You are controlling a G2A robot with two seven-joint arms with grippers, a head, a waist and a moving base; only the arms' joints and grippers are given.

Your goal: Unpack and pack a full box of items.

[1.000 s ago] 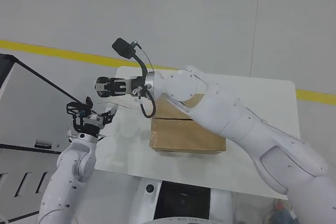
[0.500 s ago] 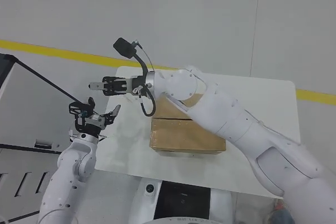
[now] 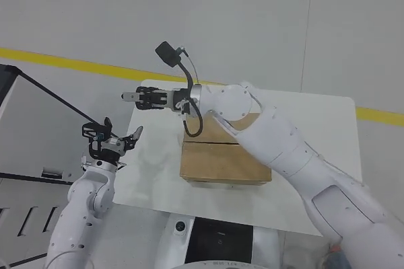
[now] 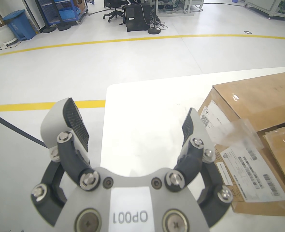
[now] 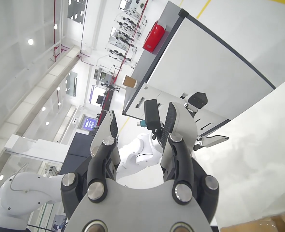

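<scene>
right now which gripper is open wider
The left gripper: its fingers are spread wide beside the box, while the right gripper shows a much narrower gap.

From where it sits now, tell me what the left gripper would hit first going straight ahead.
Likely just the bare white table: the open left gripper points across its corner, and the cardboard box sits beside that line, not in it. Depth is unclear.

White table (image 3: 323,121); yellow floor line (image 3: 54,61)
</scene>
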